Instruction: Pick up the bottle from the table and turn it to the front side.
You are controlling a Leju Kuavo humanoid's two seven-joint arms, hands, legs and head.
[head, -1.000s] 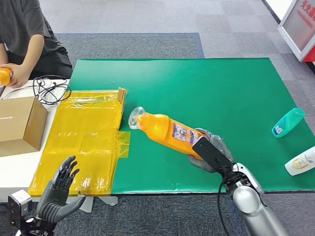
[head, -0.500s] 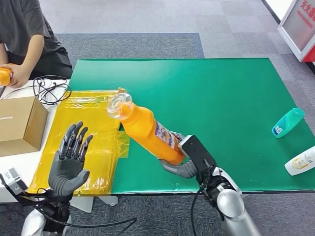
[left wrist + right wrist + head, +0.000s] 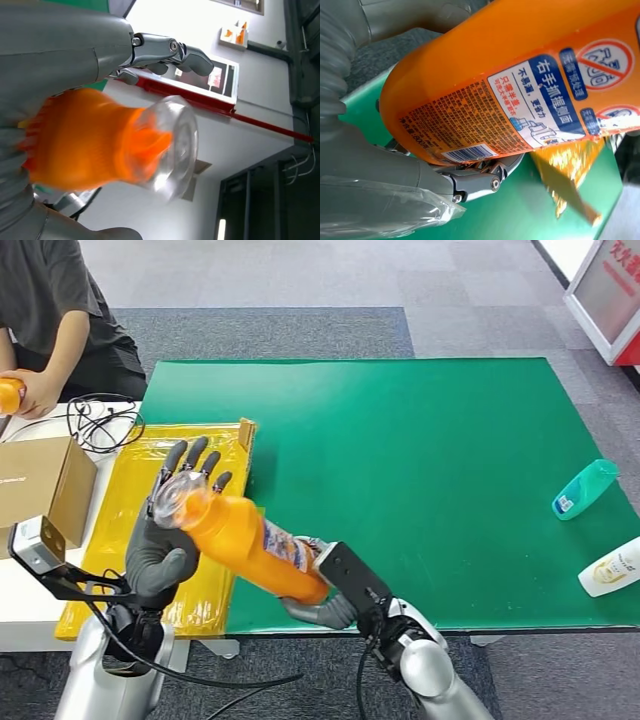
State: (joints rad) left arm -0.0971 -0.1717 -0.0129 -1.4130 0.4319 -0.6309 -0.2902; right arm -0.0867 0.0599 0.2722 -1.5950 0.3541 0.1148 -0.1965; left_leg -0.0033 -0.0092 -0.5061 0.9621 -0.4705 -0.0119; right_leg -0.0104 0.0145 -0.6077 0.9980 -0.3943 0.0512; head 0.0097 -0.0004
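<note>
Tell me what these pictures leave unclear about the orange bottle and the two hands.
- Orange bottle, head view: its base is hidden inside the right hand.
- Left hand, head view: the clear cap covers the palm, so contact cannot be judged.
- Left wrist view: the bottle is motion-blurred.
- Right wrist view: the label's small print is unreadable and the picture edge cuts it off.

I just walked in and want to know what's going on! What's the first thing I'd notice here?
The big orange plastic bottle with a clear cap, lifted above the near edge of the green mat. The robot's right hand grips its bottom end, while the left hand is raised with its fingers spread right behind the cap. A teal bottle and a white one lie at the mat's right side.
</note>
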